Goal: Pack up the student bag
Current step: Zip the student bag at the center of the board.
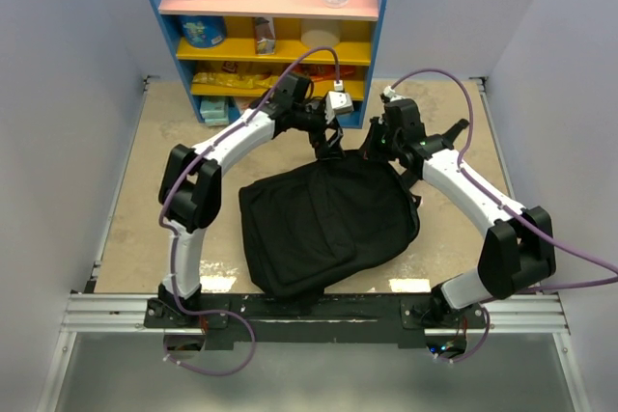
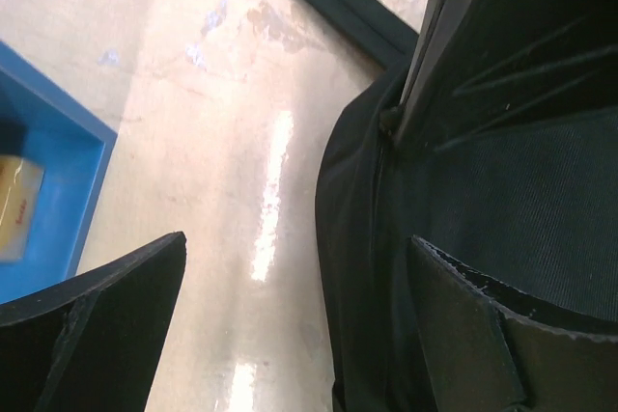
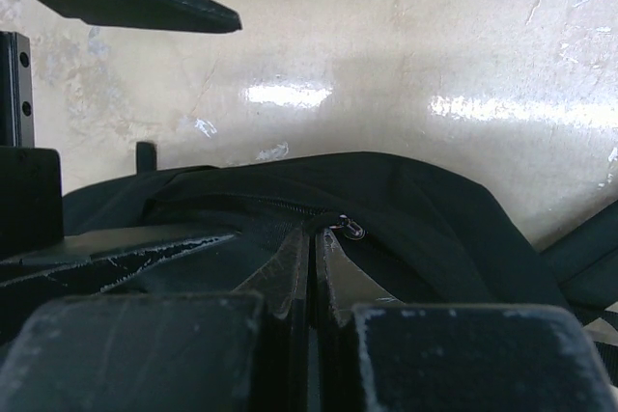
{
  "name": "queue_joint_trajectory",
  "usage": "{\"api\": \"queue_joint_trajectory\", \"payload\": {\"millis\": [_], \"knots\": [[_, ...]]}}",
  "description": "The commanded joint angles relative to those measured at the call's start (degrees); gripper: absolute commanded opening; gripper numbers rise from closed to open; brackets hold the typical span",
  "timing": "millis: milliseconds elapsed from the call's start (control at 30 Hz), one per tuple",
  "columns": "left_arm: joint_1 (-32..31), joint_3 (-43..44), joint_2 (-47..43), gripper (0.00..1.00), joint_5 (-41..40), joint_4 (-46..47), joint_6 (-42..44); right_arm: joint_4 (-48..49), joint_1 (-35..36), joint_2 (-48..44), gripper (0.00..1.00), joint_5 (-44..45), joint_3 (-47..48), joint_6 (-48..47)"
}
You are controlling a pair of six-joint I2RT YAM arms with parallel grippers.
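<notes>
backpack (image 1: 323, 224): lying flat in the middle of the table (image 1: 135, 229), between my two arms
left gripper (image 2: 297, 241): spread wide, nothing in it, one finger over the backpack's edge
right gripper (image 3: 314, 238): pinched tight right by the zipper pull (image 3: 350, 229), can't tell if it's got any fabric

Overhead camera looks down from behind; wrist cameras sit close, all sharing the student bag (image 1: 323, 224).
</notes>
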Motion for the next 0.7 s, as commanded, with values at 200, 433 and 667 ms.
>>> {"api": "queue_joint_trajectory", "payload": {"millis": [200,433,667], "knots": [[-2.72,6.34,4.24,0.86,5.37,0.60,-1.04,3.48,0.18,-2.75,0.00,-2.20,2.96,-0.43],[-3.51,8.55,6.00,0.57,5.02,-3.10,2.56,2.86,0.26,-3.19,0.00,-2.20,3.05,-0.61],[-3.34,8.55,4.51,0.00,2.56,-3.81,3.97,2.17,0.18,-3.89,0.00,-0.54,2.52,-1.13]]}}
